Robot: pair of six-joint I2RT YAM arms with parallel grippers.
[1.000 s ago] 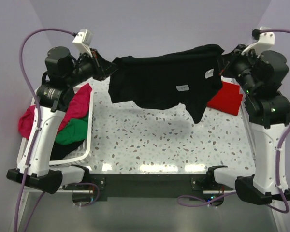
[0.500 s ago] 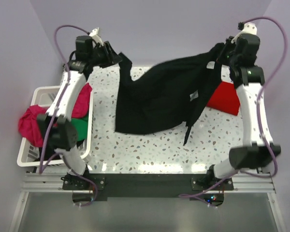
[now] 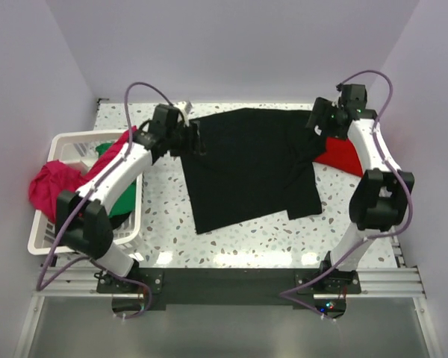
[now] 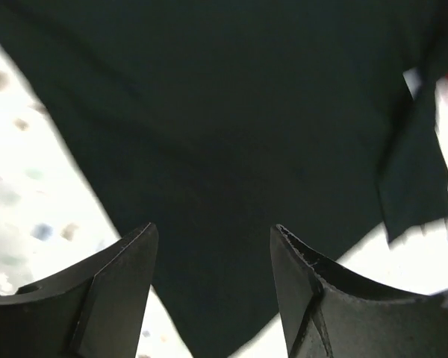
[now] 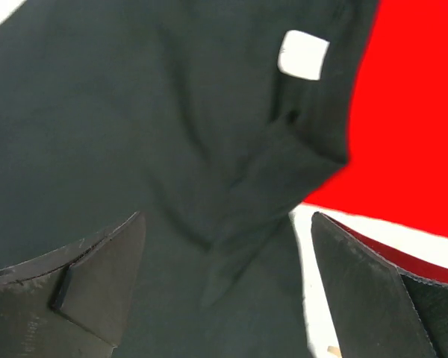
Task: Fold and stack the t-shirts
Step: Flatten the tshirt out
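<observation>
A large black t-shirt point(image 3: 246, 168) lies spread flat on the speckled table point(image 3: 164, 201), one sleeve folded under near its right edge. At its far left corner my left gripper point(image 3: 196, 137) stands open, and the left wrist view shows the black cloth point(image 4: 231, 134) below empty jaws point(image 4: 213, 253). My right gripper point(image 3: 315, 121) is open over the shirt's far right corner. In the right wrist view the jaws point(image 5: 228, 224) hold nothing above the black shirt point(image 5: 134, 112), whose white label point(image 5: 304, 54) shows. A red t-shirt point(image 3: 343, 155) lies partly under its right side.
A white slatted basket point(image 3: 137, 212) stands at the left table edge, holding a magenta shirt point(image 3: 48, 186) that spills over its rim and a green one point(image 3: 123, 198). Purple walls close in the back and sides.
Both grippers opened and let go of the black t-shirt, which dropped from hanging in the air to lying flat. Both arms came down and stretched out over the far part of the table.
</observation>
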